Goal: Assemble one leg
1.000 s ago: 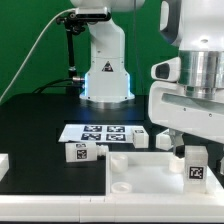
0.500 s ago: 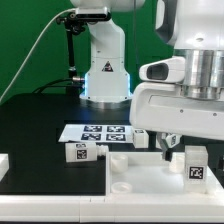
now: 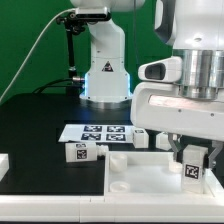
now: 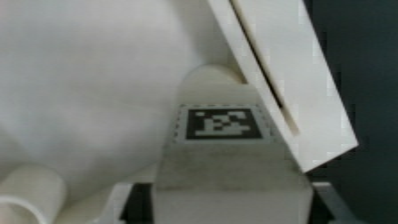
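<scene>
Since the earlier frame our hand [image 3: 191, 153] has closed, clamped on the leg [image 3: 191, 170] at lower right, above the tray [image 3: 140, 172]; it may catch the rim.

No readable text or numbers; only black-and-white tag patterns on the leg [image 3: 191, 171], marker board [image 3: 100, 133] and other white blocks.

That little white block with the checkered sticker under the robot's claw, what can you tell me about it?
The leg is a small white oblong block that looks like plastic, with a black-and-white square tag on its facing side. It stands roughly upright at the exterior view's right, at the wide white tray-shaped piece. The claw sits right over its top, dark fingers at either side. The wrist view shows the tagged face close up between the fingers; whether they press it is unclear.
</scene>
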Action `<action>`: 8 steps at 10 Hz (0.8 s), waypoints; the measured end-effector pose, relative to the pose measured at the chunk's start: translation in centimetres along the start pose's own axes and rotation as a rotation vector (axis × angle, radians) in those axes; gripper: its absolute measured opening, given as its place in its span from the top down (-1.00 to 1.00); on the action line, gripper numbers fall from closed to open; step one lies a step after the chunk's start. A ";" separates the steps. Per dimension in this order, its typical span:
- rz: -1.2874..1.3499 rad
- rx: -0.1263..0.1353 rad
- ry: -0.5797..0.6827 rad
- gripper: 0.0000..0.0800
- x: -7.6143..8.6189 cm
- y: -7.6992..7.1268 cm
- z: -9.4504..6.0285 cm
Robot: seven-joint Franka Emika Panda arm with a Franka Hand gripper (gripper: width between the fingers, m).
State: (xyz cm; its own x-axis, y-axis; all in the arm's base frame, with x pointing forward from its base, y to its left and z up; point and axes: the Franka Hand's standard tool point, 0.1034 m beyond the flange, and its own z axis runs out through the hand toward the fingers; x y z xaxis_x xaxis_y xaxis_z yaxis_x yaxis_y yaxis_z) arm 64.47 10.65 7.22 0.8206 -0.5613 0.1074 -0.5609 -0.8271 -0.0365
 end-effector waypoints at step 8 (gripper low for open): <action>1.007 -0.007 -0.045 0.28 -0.4 0.2 0.1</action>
State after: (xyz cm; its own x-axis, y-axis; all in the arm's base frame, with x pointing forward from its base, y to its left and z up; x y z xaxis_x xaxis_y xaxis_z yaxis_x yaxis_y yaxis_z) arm 64.09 10.71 7.04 -0.0327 -0.9994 -0.0081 -0.9959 0.0332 -0.0837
